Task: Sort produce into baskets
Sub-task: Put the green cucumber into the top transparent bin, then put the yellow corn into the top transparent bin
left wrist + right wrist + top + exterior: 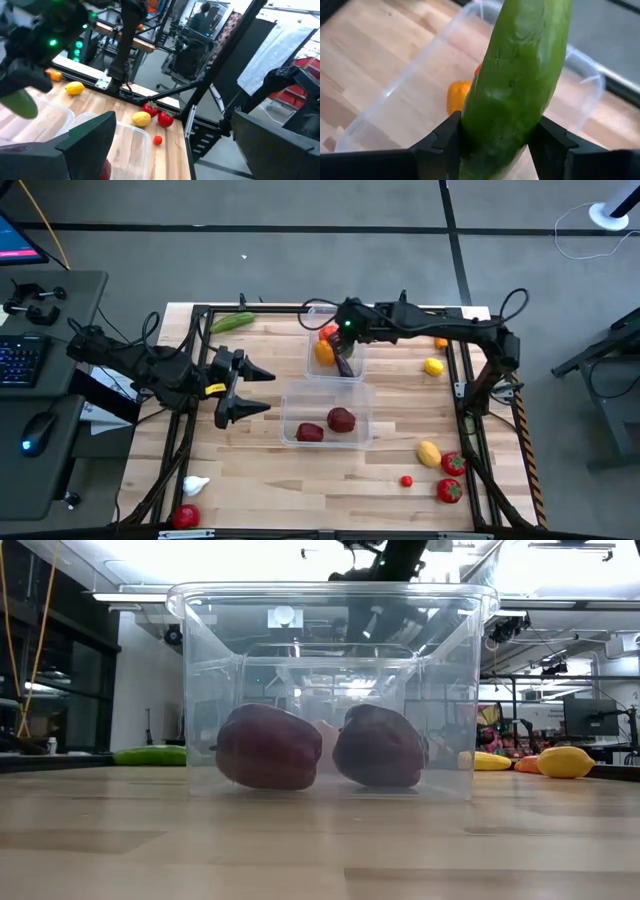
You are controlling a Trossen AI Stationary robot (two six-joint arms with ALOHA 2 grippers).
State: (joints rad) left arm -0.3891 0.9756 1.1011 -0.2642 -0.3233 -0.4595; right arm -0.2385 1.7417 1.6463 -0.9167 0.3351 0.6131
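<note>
My right gripper (345,358) hangs over the far clear tub (358,370), shut on a green cucumber (520,75), whose end also shows in the left wrist view (17,102). The far tub holds an orange pepper (323,351) and a red piece (328,332). The near clear tub (365,395) holds two dark red pieces (268,746) (380,745). My left gripper (265,391) is open and empty, left of the near tub. A second cucumber (232,322) lies at the far left. My right gripper pinches the cucumber between its two fingers (445,140), one on each side of its lower body (500,130). The fingers come from above. The cucumber sticks out past the fingertips toward the far tub, lifted clear of it.
On the right lie two lemons (433,366) (428,453), an orange piece (441,343), two tomatoes (453,463) (448,490) and a small red piece (406,480). White garlic (195,484) and a red piece (185,516) lie near left. A person (202,17) sits beyond the table.
</note>
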